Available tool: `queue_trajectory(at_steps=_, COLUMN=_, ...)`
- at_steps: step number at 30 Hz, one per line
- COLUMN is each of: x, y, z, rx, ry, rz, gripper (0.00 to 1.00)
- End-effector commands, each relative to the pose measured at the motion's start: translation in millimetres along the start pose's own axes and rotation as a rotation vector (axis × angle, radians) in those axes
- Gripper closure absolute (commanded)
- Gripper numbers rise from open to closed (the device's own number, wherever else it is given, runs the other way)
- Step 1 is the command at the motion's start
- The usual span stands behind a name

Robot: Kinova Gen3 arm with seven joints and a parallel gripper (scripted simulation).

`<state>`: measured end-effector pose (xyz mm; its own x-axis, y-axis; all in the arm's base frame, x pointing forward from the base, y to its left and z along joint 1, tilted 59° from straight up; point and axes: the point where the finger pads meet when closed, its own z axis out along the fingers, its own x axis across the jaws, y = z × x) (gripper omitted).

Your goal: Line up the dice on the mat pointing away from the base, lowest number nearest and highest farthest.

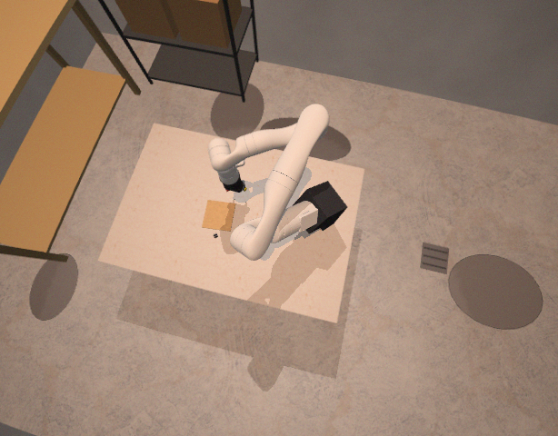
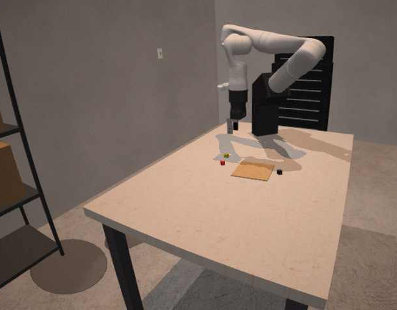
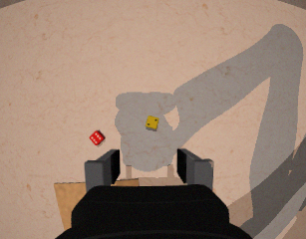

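Yellow die (image 3: 153, 121) (edges skewed) below wide-open, empty gripper (image 3: 149, 166); mat (image 2: 253, 170) nearby.

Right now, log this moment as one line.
gripper: open, empty, above yellow die | red die, black die: on table, off mat

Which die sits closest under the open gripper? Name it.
The yellow die. In the wrist view it lies just ahead of the open gripper, between its fingers' line; the red die is off to one side, and the black die is out of view.
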<state>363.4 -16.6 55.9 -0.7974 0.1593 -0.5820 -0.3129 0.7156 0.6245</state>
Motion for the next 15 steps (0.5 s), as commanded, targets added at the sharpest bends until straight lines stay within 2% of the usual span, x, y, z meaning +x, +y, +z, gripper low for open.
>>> queue_trajectory(at_steps=1, x=2.1, y=2.4, z=10.5, rx=-0.006, ry=0.008, rz=-0.003, gripper=0.00)
queue_trajectory(at_steps=3, x=2.2, y=2.5, z=19.4, rx=-0.006, ry=0.008, rz=-0.003, gripper=0.00)
queue_trajectory(at_steps=5, x=2.2, y=2.5, z=19.4, rx=-0.006, ry=0.008, rz=-0.003, gripper=0.00)
queue_trajectory(at_steps=15, x=2.7, y=2.7, z=65.7, rx=-0.006, ry=0.008, rz=-0.003, gripper=0.00)
